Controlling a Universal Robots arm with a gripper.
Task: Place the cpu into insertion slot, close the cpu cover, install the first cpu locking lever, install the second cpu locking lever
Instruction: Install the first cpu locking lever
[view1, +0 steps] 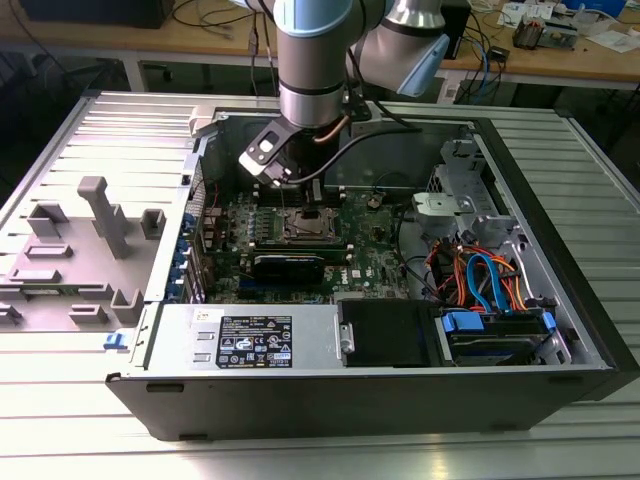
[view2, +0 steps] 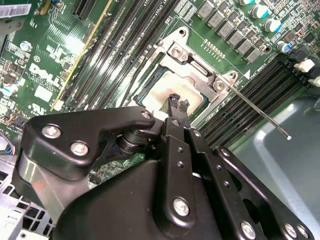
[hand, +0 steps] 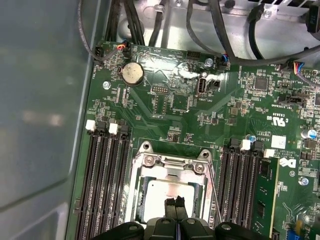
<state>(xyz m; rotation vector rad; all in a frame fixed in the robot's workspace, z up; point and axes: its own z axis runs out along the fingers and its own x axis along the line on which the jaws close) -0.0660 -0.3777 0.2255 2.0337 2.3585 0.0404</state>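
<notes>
Listing the small flat silver-grey square cpu (hand: 154, 192): we find it seated in the dark square, silver-rimmed insertion slot (view1: 305, 226) on the green circuit board (hand: 172, 100). The thin silver window-frame cpu cover (hand: 170, 162) appears to lie down around it. The black gripper (hand: 175, 202) sits over the chip, fingers (hand: 170, 204) pressed together on nothing; contact we cannot tell. One thin wire locking lever (view2: 260, 112) juts free. We judge the first-lever step in hand, calling for that wire pushed under its catch.

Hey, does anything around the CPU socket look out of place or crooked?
One thin locking lever juts out from the cpu cover across the memory slots, not latched down. The cpu itself looks flat.
</notes>
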